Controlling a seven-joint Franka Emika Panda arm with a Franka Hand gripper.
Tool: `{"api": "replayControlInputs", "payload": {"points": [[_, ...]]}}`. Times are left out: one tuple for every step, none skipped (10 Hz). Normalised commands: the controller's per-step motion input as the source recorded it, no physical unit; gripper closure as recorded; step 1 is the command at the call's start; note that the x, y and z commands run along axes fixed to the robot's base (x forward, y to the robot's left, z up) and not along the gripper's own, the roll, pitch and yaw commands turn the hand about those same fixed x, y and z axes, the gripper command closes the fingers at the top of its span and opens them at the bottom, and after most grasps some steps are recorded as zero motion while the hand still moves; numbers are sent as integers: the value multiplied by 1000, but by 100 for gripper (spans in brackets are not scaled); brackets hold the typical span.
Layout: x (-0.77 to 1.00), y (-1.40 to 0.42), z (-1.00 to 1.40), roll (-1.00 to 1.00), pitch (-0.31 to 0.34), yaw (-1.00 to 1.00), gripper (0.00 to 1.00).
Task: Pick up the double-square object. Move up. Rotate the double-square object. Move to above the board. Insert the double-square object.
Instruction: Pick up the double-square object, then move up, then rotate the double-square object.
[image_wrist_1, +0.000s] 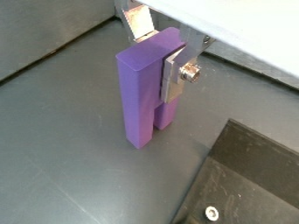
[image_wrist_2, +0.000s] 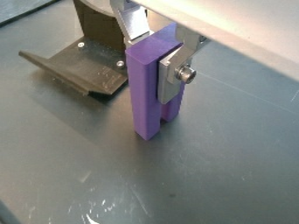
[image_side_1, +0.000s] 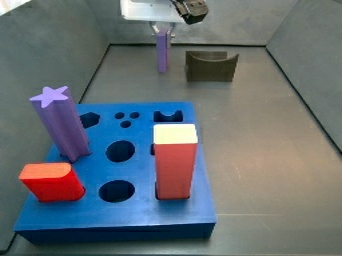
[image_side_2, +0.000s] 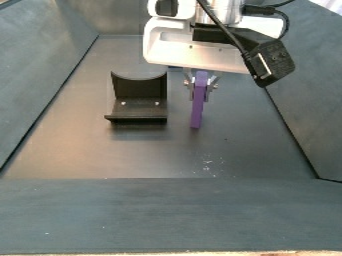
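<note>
The gripper (image_wrist_1: 163, 54) clamps the purple block (image_wrist_1: 142, 87) near its top — block upright on the floor (image_wrist_1: 59, 140), near the far wall, beside the fixture (image_side_2: 135, 97); the board (image_side_1: 134, 215) lies well apart.

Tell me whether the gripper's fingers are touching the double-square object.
Touching. In both wrist views the gripper has one silver finger pressed flat against the side of the double-square object, no gap visible; the opposite finger sits behind its top.
</note>
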Motion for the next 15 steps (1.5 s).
{"api": "replayControlInputs", "payload": {"points": [[0, 0, 0, 0, 0, 0, 100], [0, 0, 0, 0, 0, 0, 100], [0, 0, 0, 0, 0, 0, 100], [0, 0, 0, 0, 0, 0, 100], [0, 0, 0, 0, 0, 0, 100], [0, 0, 0, 0, 0, 0, 100], [0, 0, 0, 0, 0, 0, 100], [0, 0, 196, 0, 0, 0, 100], [1, 5, 195, 1, -4, 40, 100], [-8, 8, 178, 1, 4, 43, 100], [-351, -337, 1000, 0, 0, 0, 100], [-365, -349, 1000, 10, 8, -21, 100], [-338, -314, 1000, 33, -10, -12, 100], [-303, -281, 1000, 52, 3, -1, 100], [-269, -261, 1000, 71, 47, 13, 100]]}}
